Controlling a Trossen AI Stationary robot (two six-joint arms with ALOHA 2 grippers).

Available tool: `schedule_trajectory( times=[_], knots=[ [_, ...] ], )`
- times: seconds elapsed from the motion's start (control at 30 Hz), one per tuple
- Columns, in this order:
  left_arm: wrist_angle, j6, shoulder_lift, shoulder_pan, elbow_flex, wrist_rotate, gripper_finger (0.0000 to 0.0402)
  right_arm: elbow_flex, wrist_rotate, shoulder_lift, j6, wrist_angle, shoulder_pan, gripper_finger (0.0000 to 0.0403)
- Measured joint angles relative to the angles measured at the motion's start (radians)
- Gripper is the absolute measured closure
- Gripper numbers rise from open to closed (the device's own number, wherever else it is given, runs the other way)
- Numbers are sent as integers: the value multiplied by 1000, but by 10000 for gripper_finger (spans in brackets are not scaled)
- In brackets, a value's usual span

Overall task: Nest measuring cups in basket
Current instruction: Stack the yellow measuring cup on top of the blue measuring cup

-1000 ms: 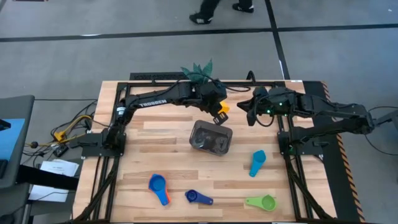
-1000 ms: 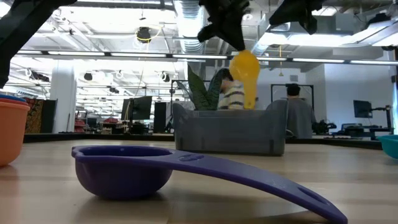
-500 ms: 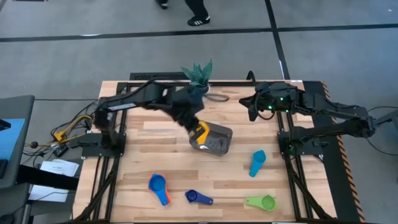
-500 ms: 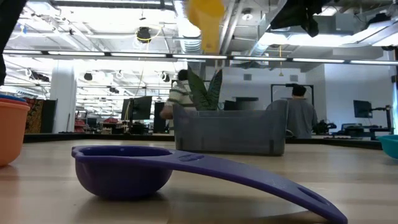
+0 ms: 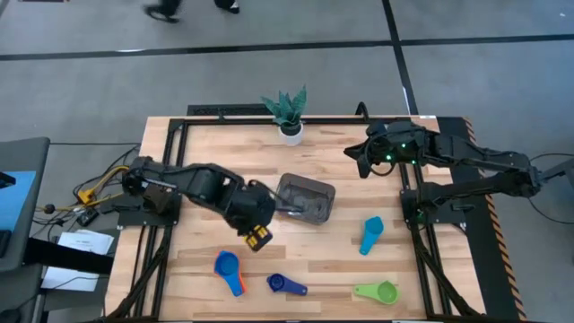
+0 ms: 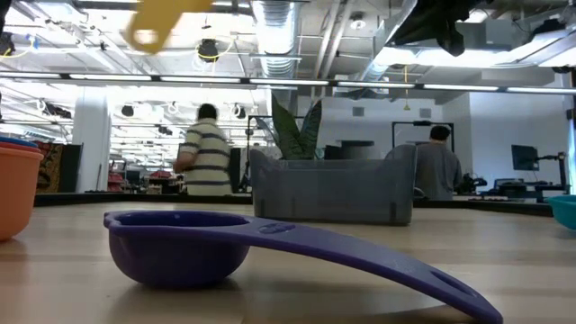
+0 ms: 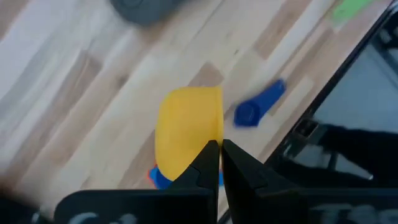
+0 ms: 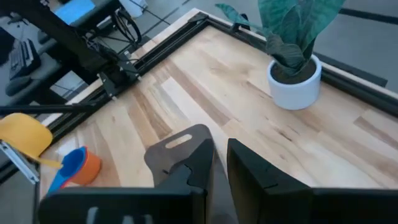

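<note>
The left gripper (image 5: 258, 237) pinches the yellow measuring cup (image 7: 188, 134) by its handle, fingers clamped, high and just beside the basket (image 5: 304, 198) — carry it level back over the basket before letting go. The right gripper (image 5: 362, 158) waits beyond the basket's far corner, fingers nearly together, empty.

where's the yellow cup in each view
High: yellow cup in the left pincer, left of the basket.
Low: top left, above the table.
Left wrist: centre, at the fingertips.
Right wrist: far left edge.
Shared landmark: the basket.
</note>
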State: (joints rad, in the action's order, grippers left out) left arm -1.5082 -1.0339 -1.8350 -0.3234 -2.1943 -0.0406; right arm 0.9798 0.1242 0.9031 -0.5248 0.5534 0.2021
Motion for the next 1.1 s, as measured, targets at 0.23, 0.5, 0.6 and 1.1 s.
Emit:
schedule_trajectory(
  times=[0.23,0.5,0.6,1.1],
  knots=[
    [110,-10,49,-51,90,71,401,0,0,0,-68,-11,-18,332],
    [272,-6,200,-110,308,44,402,0,5,8,-154,-34,-42,332],
    [424,-52,307,-137,500,25,402,1,5,18,-184,-35,-64,332],
    [1183,-438,845,-321,1452,-87,402,1,7,157,-341,-102,-174,332]
  ],
)
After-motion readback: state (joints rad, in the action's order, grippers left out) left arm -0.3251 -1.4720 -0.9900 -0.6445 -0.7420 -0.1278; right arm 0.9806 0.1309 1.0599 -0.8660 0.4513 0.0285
